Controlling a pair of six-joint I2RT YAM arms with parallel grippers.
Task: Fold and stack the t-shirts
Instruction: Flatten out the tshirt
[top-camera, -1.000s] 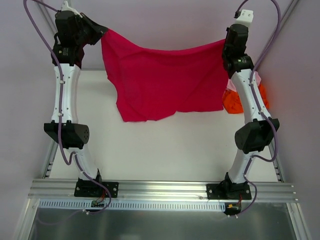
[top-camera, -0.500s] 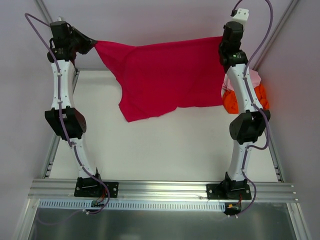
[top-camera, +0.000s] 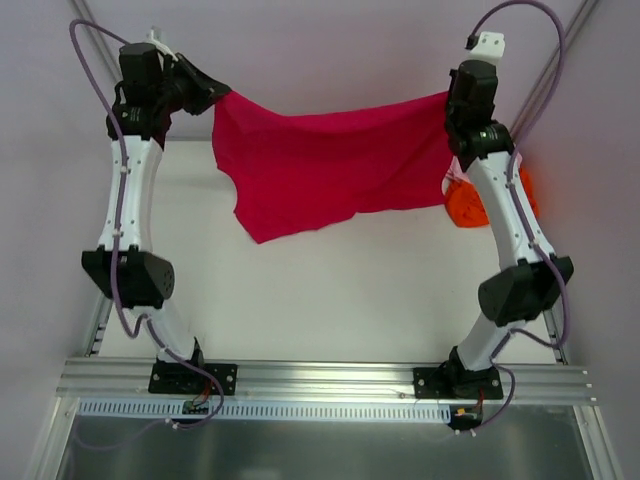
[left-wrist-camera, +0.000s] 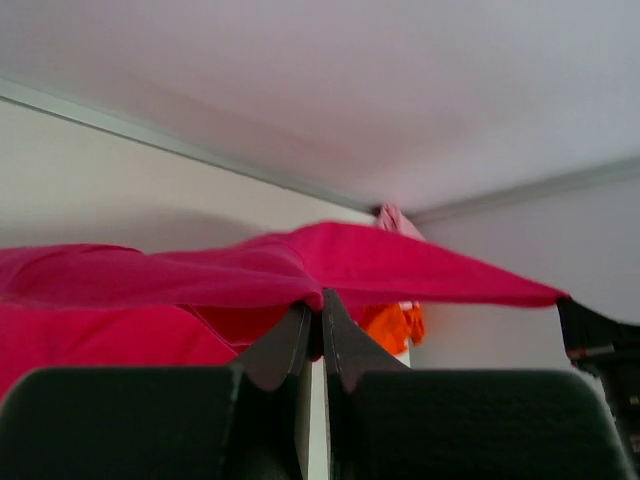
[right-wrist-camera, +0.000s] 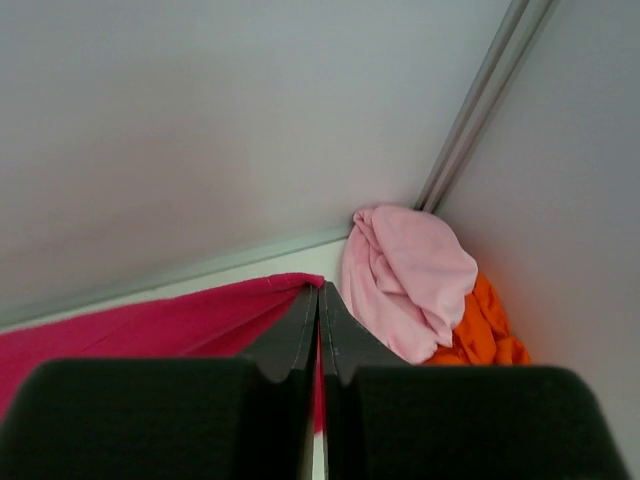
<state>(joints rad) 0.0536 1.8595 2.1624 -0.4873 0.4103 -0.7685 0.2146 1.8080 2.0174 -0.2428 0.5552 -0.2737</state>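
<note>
Crimson-magenta t-shirt (top-camera: 320, 165) is held aloft, clenched by left pincer (top-camera: 217, 97) and right pincer (top-camera: 449, 97), its top edge now slackened since before.

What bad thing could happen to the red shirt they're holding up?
The left gripper and right gripper each pinch only an edge of the crimson t-shirt; it might slip out and fall crumpled. Its right side hangs near the pink t-shirt and orange t-shirt, so it might snag them.
</note>
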